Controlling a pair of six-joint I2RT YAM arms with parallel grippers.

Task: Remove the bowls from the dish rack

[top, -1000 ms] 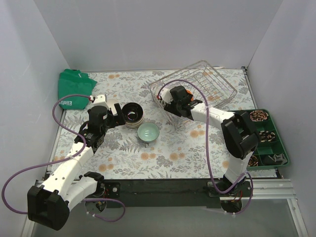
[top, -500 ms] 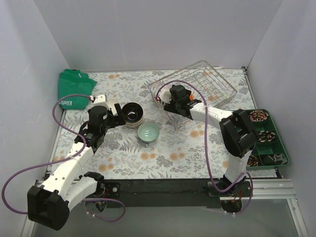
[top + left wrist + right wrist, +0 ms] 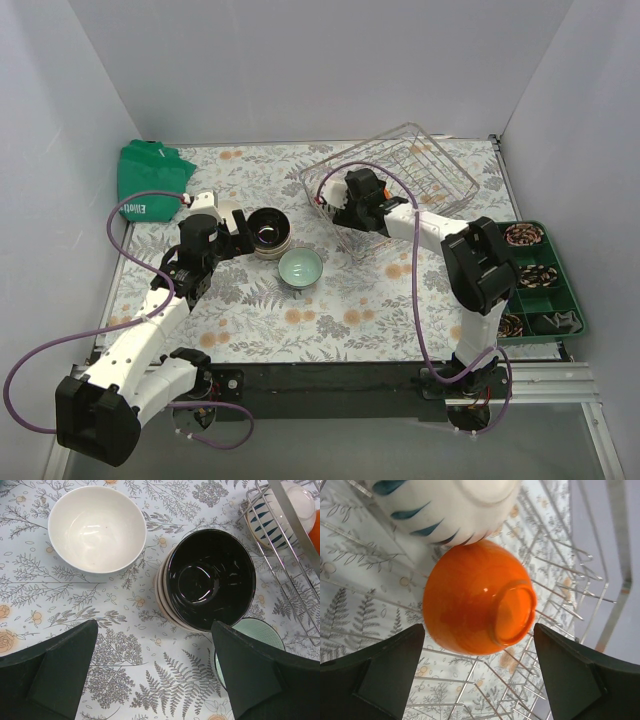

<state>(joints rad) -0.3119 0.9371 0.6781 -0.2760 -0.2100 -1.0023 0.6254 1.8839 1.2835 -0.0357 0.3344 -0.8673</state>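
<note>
Dish rack [image 3: 432, 166] still holds orange bowl [image 3: 477, 597] and striped bowl [image 3: 445, 505]; beside it sit white bowl [image 3: 97, 527], mint bowl [image 3: 300, 267] and black-topped stack [image 3: 210, 580]; left end effector [image 3: 154, 645], right end effector [image 3: 479, 640] released.

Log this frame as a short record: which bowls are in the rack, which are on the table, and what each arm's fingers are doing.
in rack: orange bowl, on its side; white bowl with blue strokes against it
on table: white bowl; black bowl atop a stack; mint bowl
left fingers: open, holding nothing, over the table near the stack
right fingers: open, one on each side of the orange bowl, not closed on it
</note>
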